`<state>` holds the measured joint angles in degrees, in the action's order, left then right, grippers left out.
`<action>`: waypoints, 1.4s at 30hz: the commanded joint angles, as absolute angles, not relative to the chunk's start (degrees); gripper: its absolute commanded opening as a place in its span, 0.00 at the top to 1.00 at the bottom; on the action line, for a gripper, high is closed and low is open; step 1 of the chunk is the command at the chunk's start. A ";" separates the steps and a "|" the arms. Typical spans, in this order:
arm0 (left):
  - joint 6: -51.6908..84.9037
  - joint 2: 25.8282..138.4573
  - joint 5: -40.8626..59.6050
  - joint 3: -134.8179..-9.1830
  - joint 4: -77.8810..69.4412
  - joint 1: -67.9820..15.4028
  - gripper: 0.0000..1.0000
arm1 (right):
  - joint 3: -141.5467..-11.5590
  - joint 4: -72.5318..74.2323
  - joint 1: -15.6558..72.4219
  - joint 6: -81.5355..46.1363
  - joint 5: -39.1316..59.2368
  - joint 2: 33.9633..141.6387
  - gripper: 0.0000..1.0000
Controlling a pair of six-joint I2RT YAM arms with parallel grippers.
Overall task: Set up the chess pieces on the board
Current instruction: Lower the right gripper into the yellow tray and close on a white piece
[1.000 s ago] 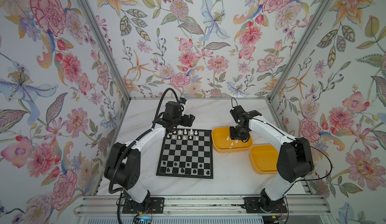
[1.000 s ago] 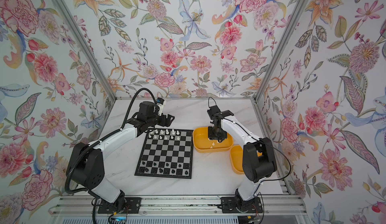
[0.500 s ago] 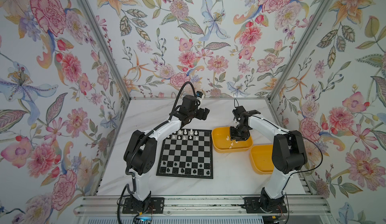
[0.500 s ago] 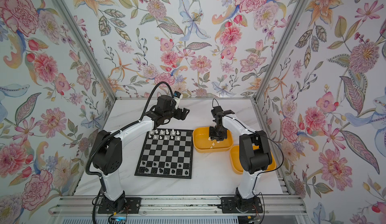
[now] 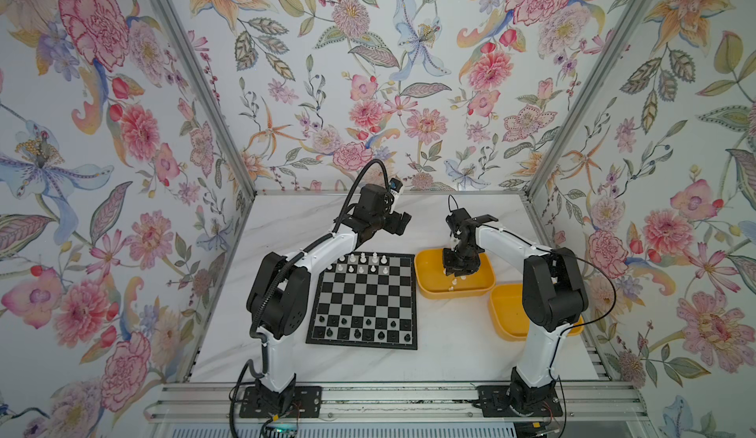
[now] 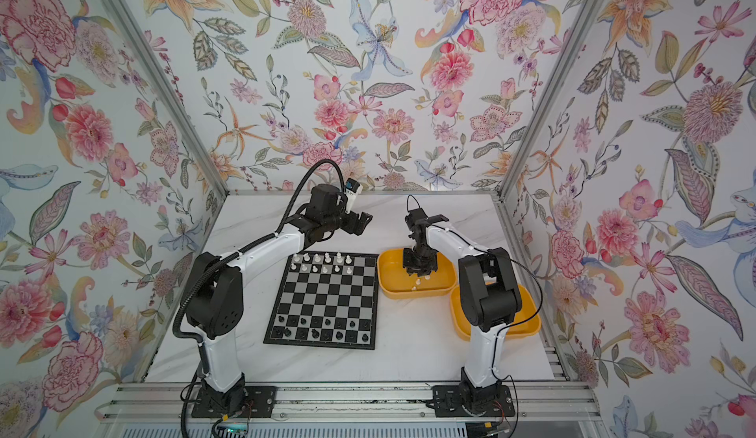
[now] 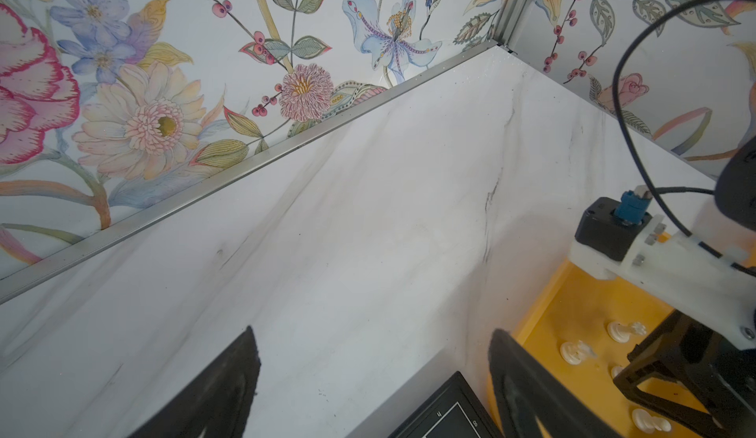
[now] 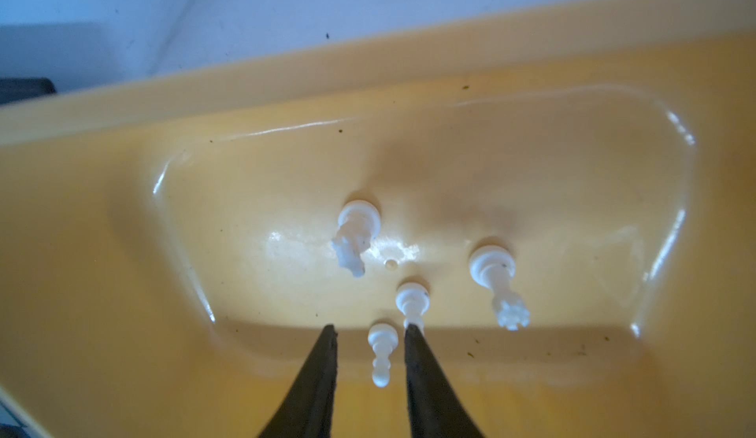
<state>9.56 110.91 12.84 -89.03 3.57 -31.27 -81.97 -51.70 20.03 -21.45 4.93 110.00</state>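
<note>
The board (image 5: 364,297) (image 6: 323,297) lies mid-table in both top views. White chess pieces (image 5: 362,258) fill part of its two far rows, and black ones (image 5: 360,331) stand on its two near rows. My right gripper (image 5: 456,270) (image 8: 370,329) points down into a yellow tub (image 5: 425,280). It is open only narrowly, its fingers on either side of a white pawn (image 8: 382,352) with small gaps showing. A knight (image 8: 354,231), a queen (image 8: 495,280) and another pawn (image 8: 411,301) stand nearby in the tub. My left gripper (image 5: 403,223) (image 7: 373,330) hovers wide open and empty beyond the board's far right corner (image 7: 446,415).
A second yellow tub (image 5: 503,313) sits at the near right, partly hidden by the right arm's elbow. The back wall rail (image 7: 245,166) runs close behind the left gripper. The right arm's wrist and cable (image 7: 638,227) hang over the first tub (image 7: 544,313).
The left arm has swung right, from behind the middle of the board's far edge to behind its far right corner, with its jaws still wide. The right gripper has stayed in the tub while its jaws narrowed.
</note>
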 commanded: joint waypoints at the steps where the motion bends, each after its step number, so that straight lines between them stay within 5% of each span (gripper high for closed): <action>1: 7.87 111.02 12.92 -89.84 4.28 -30.76 0.11 | -83.06 -52.38 20.39 -22.08 2.80 110.72 0.69; 42: 8.53 110.83 11.87 -89.65 3.46 -29.23 0.12 | -90.53 -52.68 20.41 -17.93 2.36 117.67 0.79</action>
